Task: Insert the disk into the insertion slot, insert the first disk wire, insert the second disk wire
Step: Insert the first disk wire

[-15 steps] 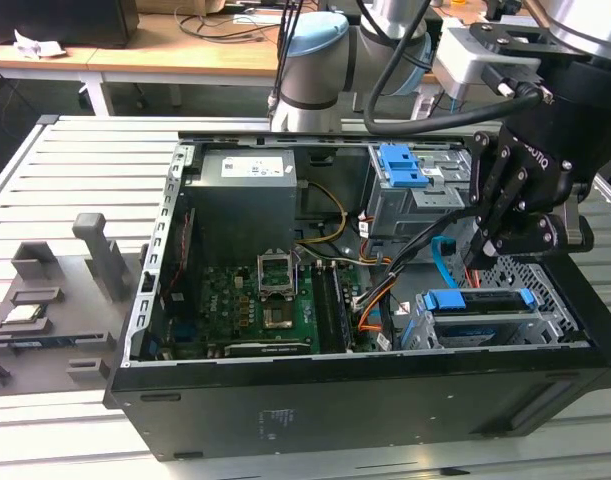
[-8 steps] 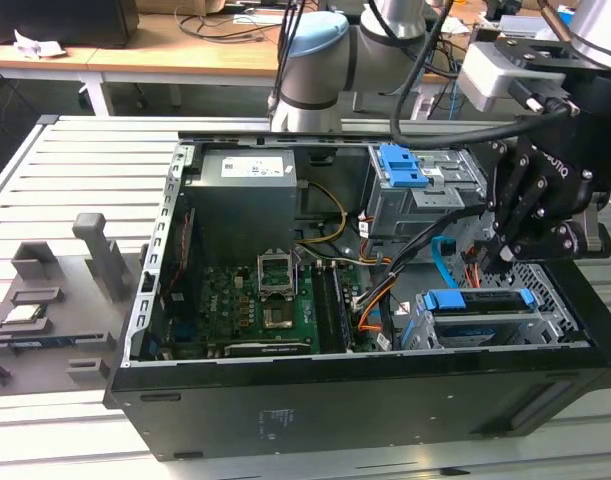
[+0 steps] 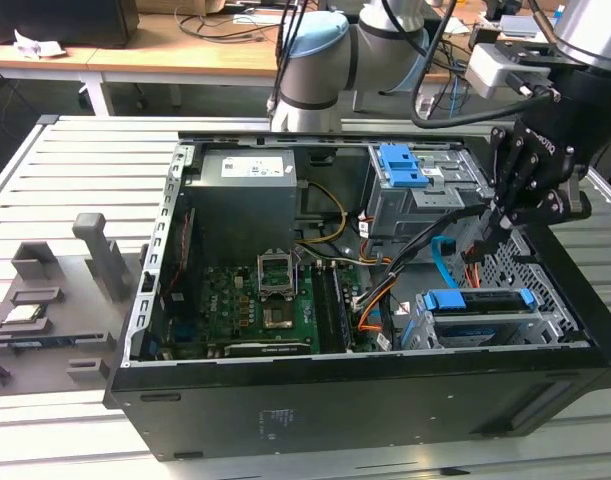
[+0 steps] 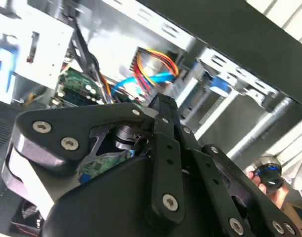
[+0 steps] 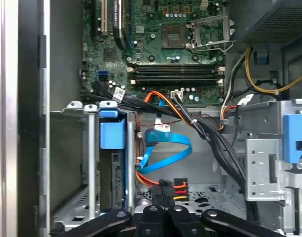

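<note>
The disk [image 3: 475, 303], silver in a blue bracket, lies inside the insertion slot [image 3: 545, 325] at the open computer case's front corner, on the exterior view's right. In the first wrist view the disk's blue bracket [image 5: 112, 140] sits in the grey perforated slot [image 5: 66, 163]. My gripper [image 5: 163, 190] hangs just behind the slot, shut on nothing, near a black disk wire plug [image 5: 179, 186] with red, yellow and orange leads. A loose blue flat disk wire [image 5: 165, 148] loops beside the disk. In the exterior view the gripper [image 3: 488, 232] is above the disk's rear end. The fingers [image 4: 159, 104] meet at the tip.
A taller grey cage with a blue latch [image 3: 415, 185] stands behind the gripper. Thick black cables [image 5: 210, 133] cross between cage and slot. The motherboard [image 3: 255, 300] and power supply [image 3: 240, 195] take up the case's other half. The case wall [image 3: 545, 260] is close to the gripper.
</note>
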Action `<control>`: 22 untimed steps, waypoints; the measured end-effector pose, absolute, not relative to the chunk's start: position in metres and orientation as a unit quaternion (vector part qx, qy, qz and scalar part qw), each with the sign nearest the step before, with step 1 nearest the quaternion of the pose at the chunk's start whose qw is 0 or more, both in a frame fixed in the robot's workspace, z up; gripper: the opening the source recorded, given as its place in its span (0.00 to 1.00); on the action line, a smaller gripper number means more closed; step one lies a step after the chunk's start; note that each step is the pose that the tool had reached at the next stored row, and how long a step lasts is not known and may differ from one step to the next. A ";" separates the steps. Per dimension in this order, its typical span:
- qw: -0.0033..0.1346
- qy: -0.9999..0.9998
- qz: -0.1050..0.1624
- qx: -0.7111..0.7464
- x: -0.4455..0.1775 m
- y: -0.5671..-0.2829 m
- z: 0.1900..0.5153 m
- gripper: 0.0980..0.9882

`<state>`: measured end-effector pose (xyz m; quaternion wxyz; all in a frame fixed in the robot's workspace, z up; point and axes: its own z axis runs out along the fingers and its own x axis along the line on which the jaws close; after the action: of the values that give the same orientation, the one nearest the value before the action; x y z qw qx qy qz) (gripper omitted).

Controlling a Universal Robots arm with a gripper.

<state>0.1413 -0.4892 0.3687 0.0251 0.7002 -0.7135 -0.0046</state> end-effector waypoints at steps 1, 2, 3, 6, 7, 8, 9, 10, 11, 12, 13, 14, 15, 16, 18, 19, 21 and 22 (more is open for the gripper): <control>0.025 -0.713 -0.005 0.700 0.141 -0.488 0.367 0.01; 0.025 -0.713 -0.005 0.700 0.141 -0.488 0.366 0.01; 0.025 -0.713 -0.004 0.700 0.141 -0.488 0.366 0.01; 0.025 -0.713 -0.004 0.700 0.141 -0.487 0.365 0.02; 0.025 -0.713 -0.004 0.700 0.141 -0.488 0.365 0.08; 0.025 -0.713 -0.004 0.700 0.141 -0.487 0.365 0.15; 0.025 -0.713 -0.004 0.700 0.141 -0.487 0.365 0.15; 0.025 -0.713 -0.004 0.700 0.141 -0.487 0.365 0.22; 0.025 -0.713 -0.004 0.700 0.141 -0.487 0.365 0.30; 0.025 -0.713 -0.004 0.700 0.141 -0.487 0.365 0.30; 0.026 -0.713 -0.004 0.700 0.141 -0.487 0.363 0.30; 0.026 -0.713 -0.003 0.700 0.141 -0.488 0.362 0.30; 0.028 -0.713 -0.002 0.700 0.141 -0.487 0.360 0.30; 0.030 -0.713 0.001 0.700 0.141 -0.488 0.356 0.30; 0.031 -0.713 0.002 0.700 0.141 -0.488 0.354 0.30; 0.032 -0.713 0.002 0.700 0.141 -0.489 0.353 0.30; 0.033 -0.713 0.003 0.700 0.141 -0.489 0.353 0.30; 0.033 -0.713 0.003 0.700 0.141 -0.489 0.353 0.30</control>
<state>0.1414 -0.4889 0.3526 0.0326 0.7000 -0.7134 0.0031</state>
